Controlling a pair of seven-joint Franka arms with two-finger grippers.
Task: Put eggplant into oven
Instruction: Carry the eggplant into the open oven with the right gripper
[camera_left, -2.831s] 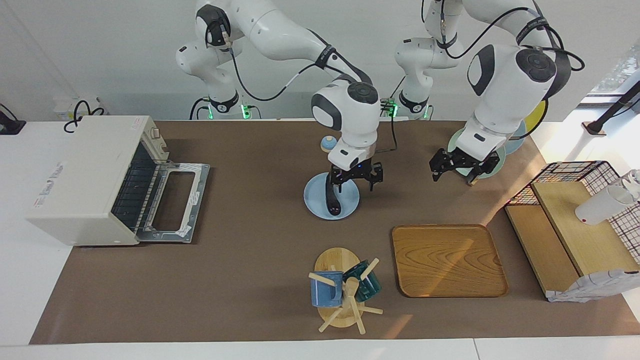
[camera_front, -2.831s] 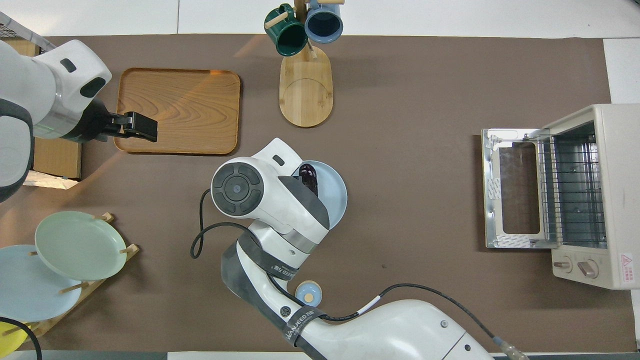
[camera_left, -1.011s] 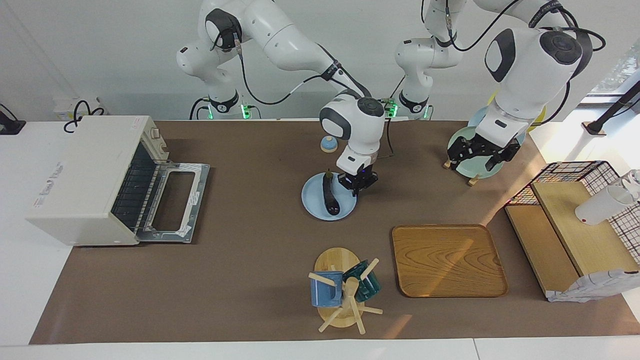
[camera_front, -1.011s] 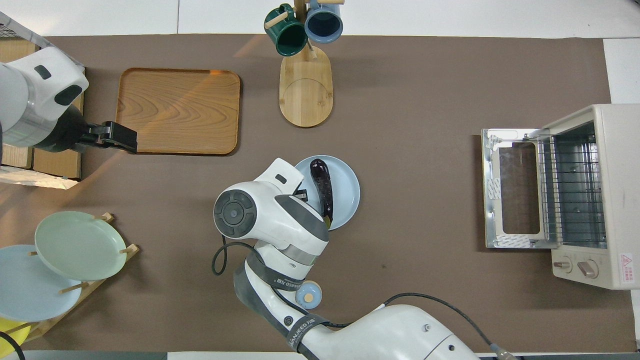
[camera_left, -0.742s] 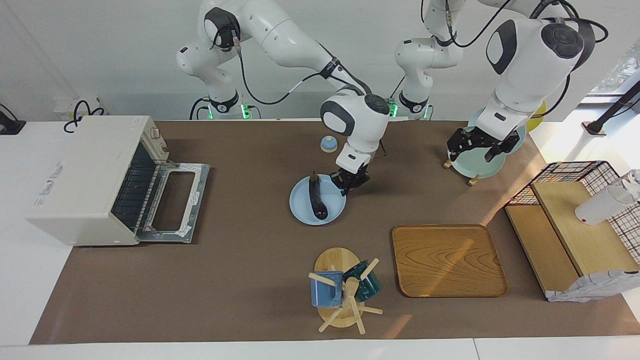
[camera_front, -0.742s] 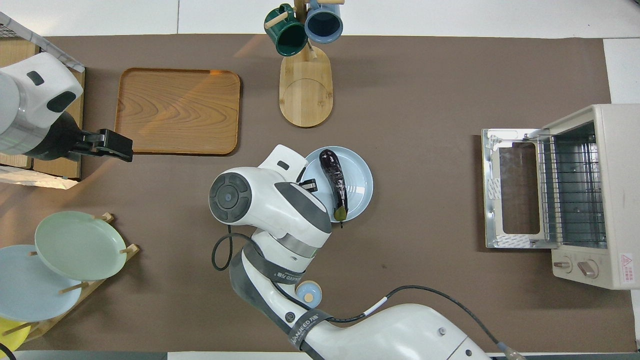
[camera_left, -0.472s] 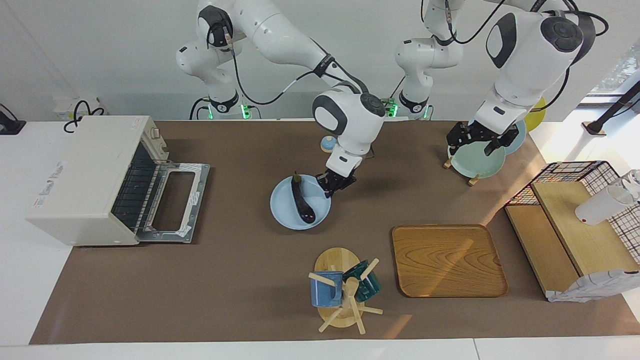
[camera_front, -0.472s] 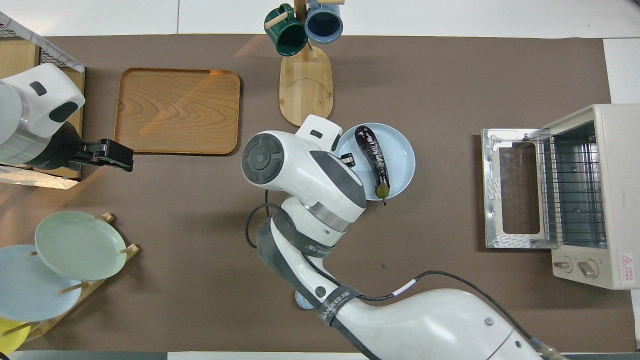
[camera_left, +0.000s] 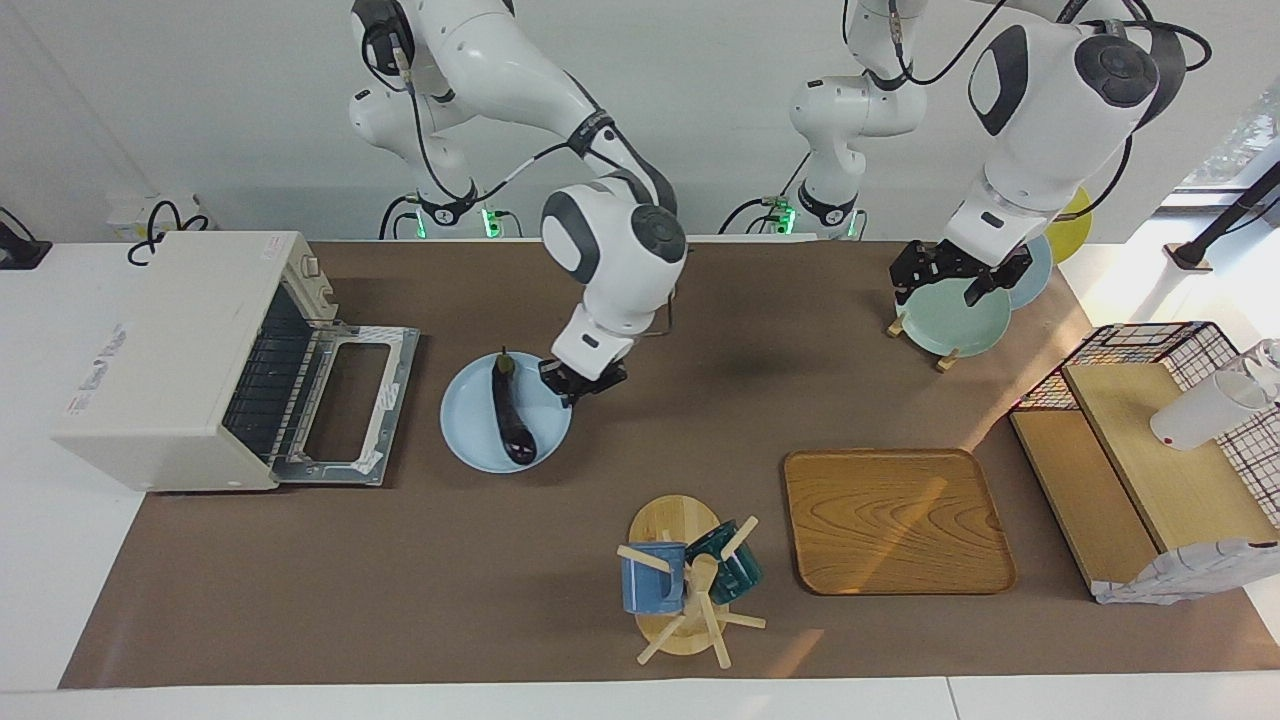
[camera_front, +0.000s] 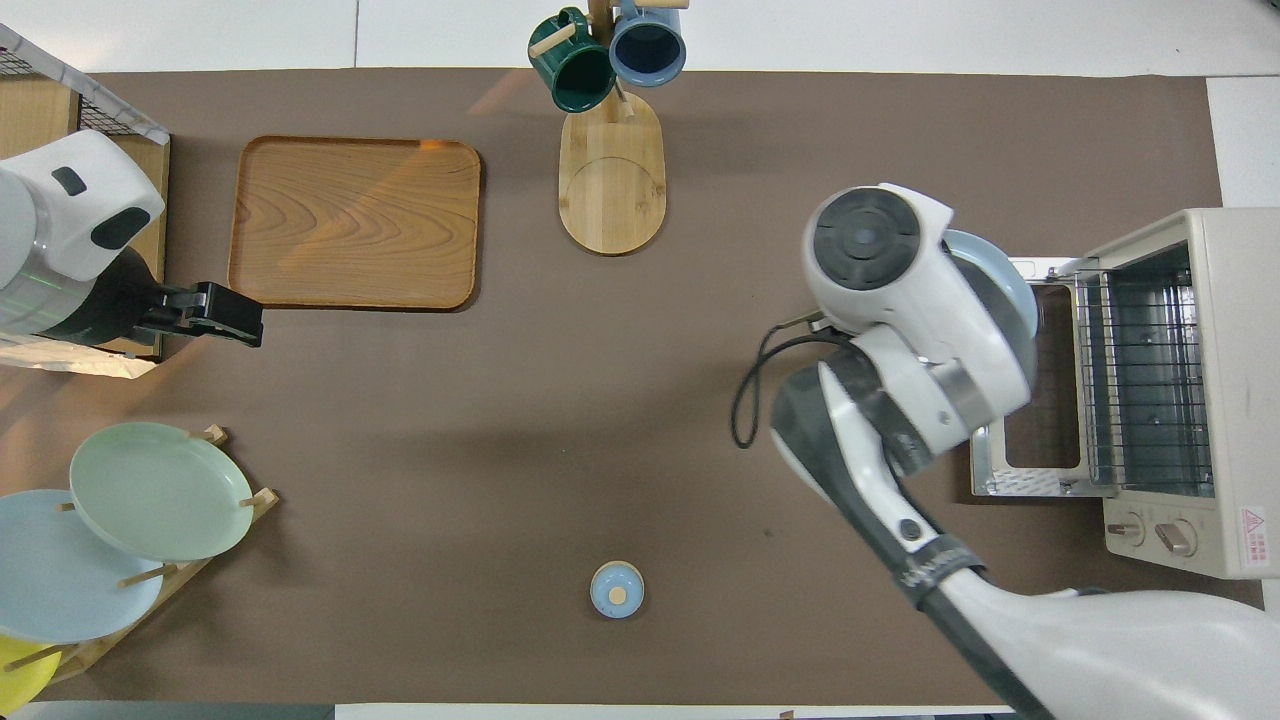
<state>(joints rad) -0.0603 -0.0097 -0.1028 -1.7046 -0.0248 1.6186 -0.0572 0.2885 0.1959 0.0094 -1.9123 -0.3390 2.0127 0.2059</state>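
The eggplant (camera_left: 512, 412) lies on a round blue plate (camera_left: 470, 440). My right gripper (camera_left: 582, 384) is shut on the plate's rim and holds it beside the open door (camera_left: 345, 405) of the cream oven (camera_left: 170, 350), at the right arm's end of the table. In the overhead view my right arm hides the eggplant and the gripper; only the plate's rim (camera_front: 1012, 280) shows, at the door's edge (camera_front: 985, 370) of the oven (camera_front: 1225, 390). My left gripper (camera_left: 945, 278) is open and empty above the table between the plate rack and the wooden tray, and it shows in the overhead view (camera_front: 228, 313) too.
A mug tree (camera_left: 685, 585) with two mugs and a wooden tray (camera_left: 895, 520) lie farther from the robots. A plate rack with a green plate (camera_left: 955, 322) and a wire basket on wooden shelves (camera_left: 1150, 450) stand at the left arm's end. A small blue lid (camera_front: 617, 588) lies near the robots.
My right gripper closed on the blue plate's rim and carried the plate with the eggplant toward the oven's open door. My left gripper drew back from the wooden tray.
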